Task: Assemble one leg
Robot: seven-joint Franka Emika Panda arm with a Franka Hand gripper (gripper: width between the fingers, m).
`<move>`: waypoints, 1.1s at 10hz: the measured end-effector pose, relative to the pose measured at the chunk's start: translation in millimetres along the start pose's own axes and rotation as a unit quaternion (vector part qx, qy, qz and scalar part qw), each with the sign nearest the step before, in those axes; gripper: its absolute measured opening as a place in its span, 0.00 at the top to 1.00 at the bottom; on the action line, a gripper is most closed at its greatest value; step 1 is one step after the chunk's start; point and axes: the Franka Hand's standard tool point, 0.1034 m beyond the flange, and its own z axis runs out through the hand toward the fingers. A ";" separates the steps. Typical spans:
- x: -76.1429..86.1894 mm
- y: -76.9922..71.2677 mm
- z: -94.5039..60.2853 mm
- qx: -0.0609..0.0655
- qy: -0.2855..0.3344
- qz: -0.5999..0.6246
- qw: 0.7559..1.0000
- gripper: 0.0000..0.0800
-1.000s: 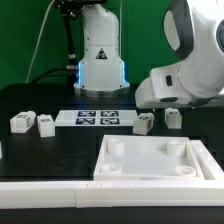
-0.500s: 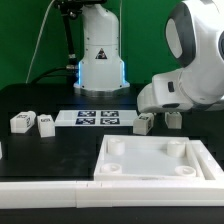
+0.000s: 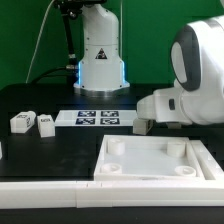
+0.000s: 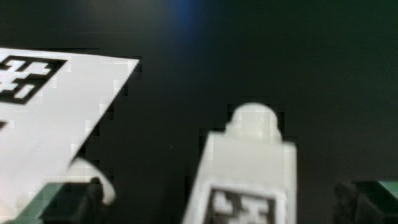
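Note:
In the wrist view a white leg (image 4: 246, 165) with a round peg on its end and a black-and-white tag on its face lies on the black table. It sits between my gripper (image 4: 226, 200) fingers, which are open with a gap on each side of it. One dark fingertip (image 4: 75, 196) shows on one side and the other at the frame's opposite edge. In the exterior view my arm (image 3: 190, 90) hangs low over the table's right part, and one leg (image 3: 145, 126) peeks out under it. Two more legs (image 3: 20, 122) (image 3: 45, 124) stand at the exterior view's left.
The marker board (image 3: 98, 118) lies at the table's middle back and also shows in the wrist view (image 4: 63, 110), close beside the leg. The large white square tray-like piece (image 3: 150, 160) with round corner holes lies in front. A white rail (image 3: 40, 188) runs along the front.
My arm has come down and towards the front over the two right-hand legs. It now covers most of one of them, and the top of the other.

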 end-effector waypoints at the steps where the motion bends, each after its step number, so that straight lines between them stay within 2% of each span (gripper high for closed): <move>1: -0.7 0.2 0.4 0.000 0.000 0.000 1.000 0.19; 5: 1.8 0.2 3.5 0.000 -0.001 0.000 1.000 0.19; 7: 2.3 0.1 3.5 0.000 0.000 0.000 1.000 0.49; 8: 2.2 0.1 3.5 0.000 0.000 0.000 1.000 0.49; 9: 2.2 0.1 3.5 0.000 0.000 0.000 1.000 0.64; 11: 2.2 0.1 3.5 0.000 0.000 0.000 1.000 0.64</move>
